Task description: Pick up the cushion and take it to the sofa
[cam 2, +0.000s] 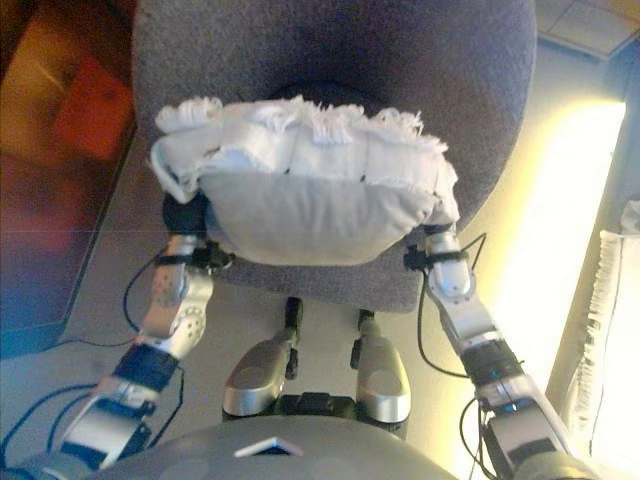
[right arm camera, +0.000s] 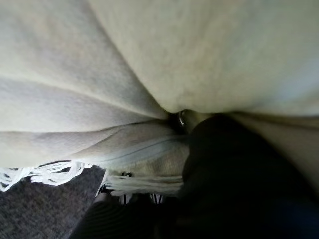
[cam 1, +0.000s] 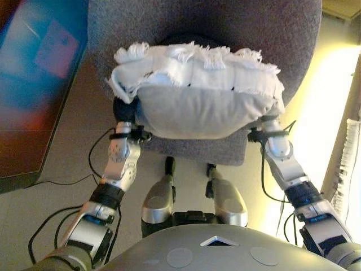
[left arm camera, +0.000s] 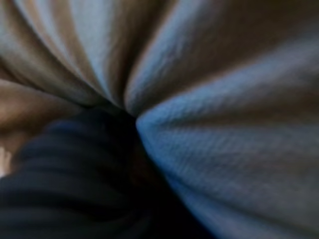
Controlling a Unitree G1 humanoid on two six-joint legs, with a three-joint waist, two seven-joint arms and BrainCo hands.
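A white cushion (cam 1: 197, 107) with a fringed edge is held up between my two hands, in front of a grey upholstered seat (cam 1: 254, 28) whose curved back rises behind it. My left hand (cam 1: 124, 108) is at the cushion's left end and my right hand (cam 1: 271, 121) at its right end, both mostly hidden under the cloth. In the left wrist view the cushion cloth (left arm camera: 224, 149) bunches into folds against the hand's dark cover (left arm camera: 65, 189). In the right wrist view the cloth (right arm camera: 174, 50) gathers into the hand (right arm camera: 234, 174) in the same way, with the fringe and the grey seat (right arm camera: 40, 209) below.
A dark glossy low surface (cam 1: 34, 84) lies to the left on the floor. A white fringed fabric (cam 1: 350, 158) hangs at the right edge, next to a brightly lit strip of floor (cam 1: 321, 113).
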